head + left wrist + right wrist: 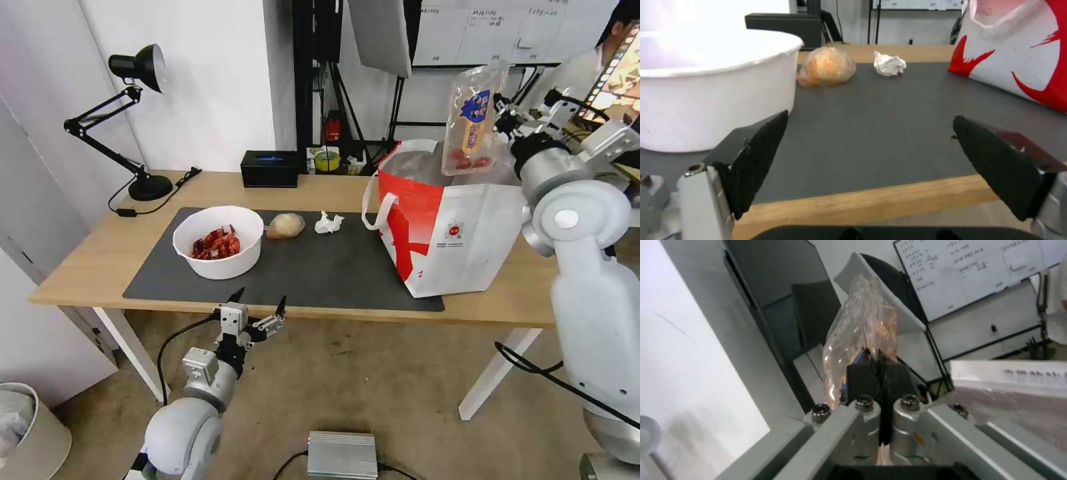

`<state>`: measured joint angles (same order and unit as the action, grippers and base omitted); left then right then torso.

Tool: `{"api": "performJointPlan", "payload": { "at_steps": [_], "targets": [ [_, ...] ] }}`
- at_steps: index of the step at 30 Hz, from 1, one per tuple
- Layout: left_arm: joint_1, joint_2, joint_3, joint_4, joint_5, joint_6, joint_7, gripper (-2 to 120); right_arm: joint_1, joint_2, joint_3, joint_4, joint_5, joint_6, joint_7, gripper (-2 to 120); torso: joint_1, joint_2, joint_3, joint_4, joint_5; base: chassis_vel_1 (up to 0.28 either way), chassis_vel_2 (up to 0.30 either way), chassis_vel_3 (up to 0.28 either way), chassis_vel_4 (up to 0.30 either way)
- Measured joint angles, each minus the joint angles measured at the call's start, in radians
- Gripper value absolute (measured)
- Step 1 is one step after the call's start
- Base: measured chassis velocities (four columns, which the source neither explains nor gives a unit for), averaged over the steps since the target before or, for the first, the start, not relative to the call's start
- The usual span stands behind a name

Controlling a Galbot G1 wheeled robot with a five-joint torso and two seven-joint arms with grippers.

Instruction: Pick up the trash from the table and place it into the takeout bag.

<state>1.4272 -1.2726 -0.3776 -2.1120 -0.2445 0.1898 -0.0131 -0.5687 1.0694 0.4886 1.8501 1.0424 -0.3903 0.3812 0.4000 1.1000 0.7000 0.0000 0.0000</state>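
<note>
Standing before the table, view by view:

Head view, right claw (501, 119): raised above the bag (448, 227), pinching the side edge of the clear tray (472, 120); the tray hangs upright over the bag's open mouth, red scraps gathered at its lower end.
Head view, bag: stands on the right part of the table (87, 260), partly on the grey mat (320, 273), foil lining showing at the top, white handle drooping on its left side.
Head view, left claw (259, 305): low at the table's near edge, spread wide, holding nothing, just in front of the bowl (217, 241).
Head view, rest of the trash: the bowl with red shells sits on the mat's left part; the wrapped lump (285, 226) lies just beside it, the tissue (329, 223) near that, all apart from the bag.
Head view, back edge: a black box (270, 168) and a desk lamp (131, 120) on the wood.

Left wrist view, fingers (756, 160): two black pads far apart, bare mat between them; the bowl (715, 90) is close, the lump (826, 66) and tissue (889, 64) farther off, the bag (1018, 56) to one side.

Right wrist view, right claw (878, 370): pads pressed together on the tray's (862, 326) thin clear edge.
</note>
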Motion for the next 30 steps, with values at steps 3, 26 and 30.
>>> {"api": "performJointPlan", "payload": {
  "at_steps": [3,26,30],
  "targets": [
    [0.000,0.002,-0.002,-0.003,0.000,0.000,0.000,100,-0.008,0.004,0.000,-0.015,-0.011,0.006,-0.009,0,0.000,0.000,0.000,0.0000,0.0000,0.000,0.000,0.000,0.000],
    [-0.015,0.008,0.020,0.002,-0.002,-0.001,0.000,100,-0.110,0.025,0.028,-0.007,0.003,0.015,0.002,0,0.000,0.000,0.000,0.0000,0.0001,0.000,0.000,0.000,0.000],
    [-0.017,0.008,0.024,0.005,-0.002,-0.001,0.000,100,-0.118,0.024,0.038,0.017,0.048,-0.019,0.054,0,0.000,0.000,0.000,0.0000,0.0000,0.000,0.000,0.000,0.000]
  ]
}}
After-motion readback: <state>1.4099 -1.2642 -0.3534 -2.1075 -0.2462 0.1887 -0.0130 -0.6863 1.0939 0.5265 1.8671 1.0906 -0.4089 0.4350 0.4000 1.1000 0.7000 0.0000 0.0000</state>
